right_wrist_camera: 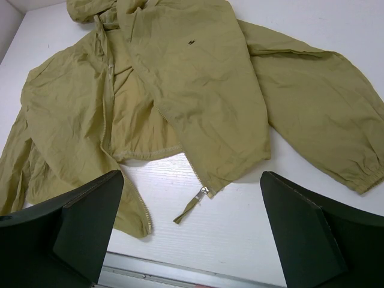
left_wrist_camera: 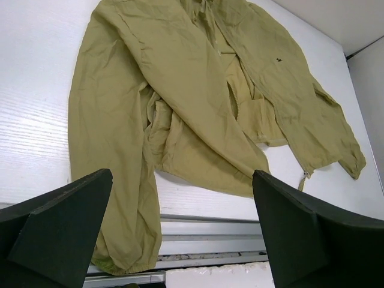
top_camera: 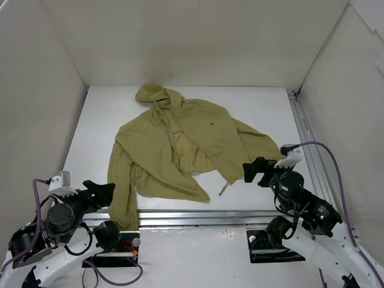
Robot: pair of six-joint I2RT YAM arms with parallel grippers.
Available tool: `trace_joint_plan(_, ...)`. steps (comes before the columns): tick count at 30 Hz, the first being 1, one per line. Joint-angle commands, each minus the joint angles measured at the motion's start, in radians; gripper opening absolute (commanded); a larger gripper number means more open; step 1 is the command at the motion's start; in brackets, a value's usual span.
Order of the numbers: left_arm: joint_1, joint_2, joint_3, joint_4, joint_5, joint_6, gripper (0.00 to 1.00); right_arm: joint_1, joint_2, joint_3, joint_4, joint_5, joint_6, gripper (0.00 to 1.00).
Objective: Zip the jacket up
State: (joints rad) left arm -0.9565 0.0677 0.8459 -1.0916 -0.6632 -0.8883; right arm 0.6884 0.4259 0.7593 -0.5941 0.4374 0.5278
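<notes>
While both arms wait at the near edge of the worktop [top_camera: 264,108], nothing is zipped yet. The jacket [top_camera: 180,150] lies spread across the middle of the worktop, with its hood [top_camera: 157,93] towards the far edge and its hem towards the near one. One sleeve [top_camera: 123,207] trails down to the near-left edge and onto the metal rail there.

The front lies wide open. The two front panels have fallen apart and the paler lining [right_wrist_camera: 135,120] shows between them. The panel with the small dark logo [right_wrist_camera: 189,41] ends near the right arm, and the zipper pull [right_wrist_camera: 204,192] dangles off its bottom corner onto bare worktop. The other panel is folded and rumpled, and its toothed edge [right_wrist_camera: 144,213] runs down well apart from that pull.

The left hand [top_camera: 101,191] hovers at the near-left corner, fingers spread wide and holding nothing. The right hand [top_camera: 255,171] sits near the hem on the right side, also spread and empty, with the pull lying between its fingers in the wrist view.

By my reading the whole job is still ahead. The folded panel needs flattening, the two bottom ends have to be brought together, the pin seated in the slider, and the pull run up to the collar.
</notes>
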Motion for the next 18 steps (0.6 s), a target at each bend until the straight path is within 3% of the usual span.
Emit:
trace_joint_plan(1,-0.005,0.05,0.019,0.019,-0.021,-0.001,1.0,0.005,-0.001,0.006,0.047,0.04,0.015,0.98)
trace_joint_plan(8,-0.005,0.093,0.009,0.073,0.013,0.052,0.97,0.007,0.019,0.003,0.047,0.041,0.017,0.98)
trace_joint_plan(14,-0.005,0.449,0.096,0.11,0.129,0.098,0.9,0.005,0.088,0.017,0.03,0.067,0.032,0.98)
trace_joint_plan(18,-0.005,0.746,0.174,0.154,0.217,0.032,0.88,0.01,0.108,0.029,0.013,0.073,0.041,0.98)
